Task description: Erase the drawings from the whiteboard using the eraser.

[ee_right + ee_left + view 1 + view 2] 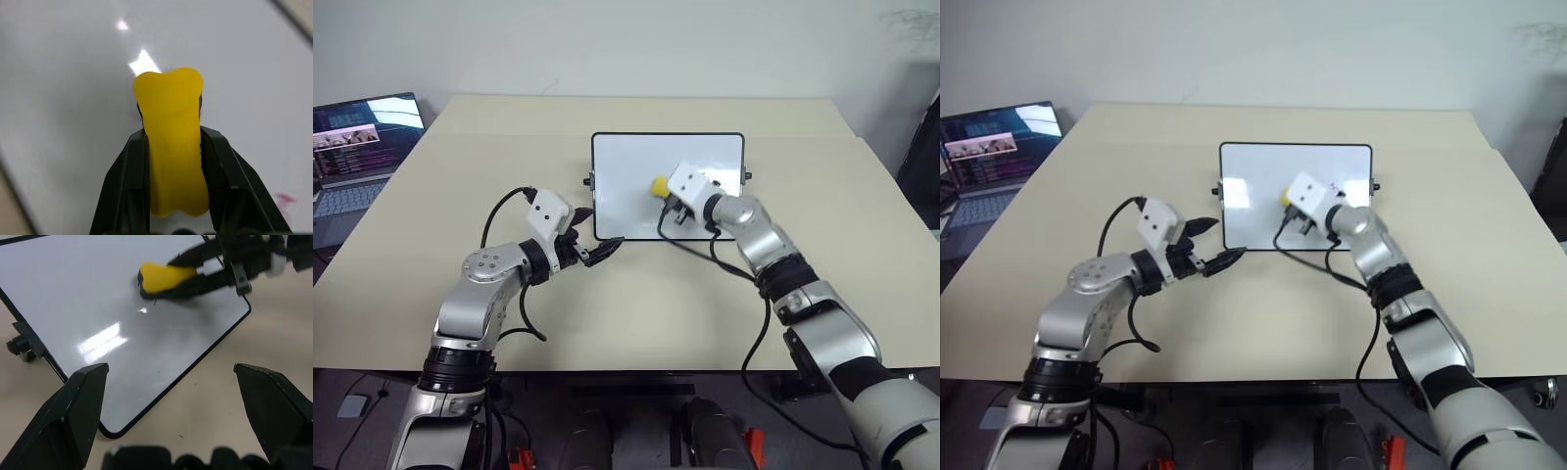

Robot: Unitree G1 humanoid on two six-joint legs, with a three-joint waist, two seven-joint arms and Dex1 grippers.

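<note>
The whiteboard (pixel 626 166) lies flat on the middle of the tan table, its black frame and side knobs showing. My right gripper (pixel 176 142) is shut on the yellow eraser (pixel 660 186), which presses black side down on the board's middle. A faint red remnant of the drawings (pixel 1335 184) sits just right of the eraser, also seen as a pink smear (pixel 284 199). My left gripper (pixel 592 237) stands open beside the board's near left corner, holding nothing, with its fingers (pixel 83 401) spread wide toward the board.
An open laptop (pixel 352 157) stands at the table's far left edge. Black cables loop from both wrists over the table (pixel 636 313). The table's front edge runs close below both arms.
</note>
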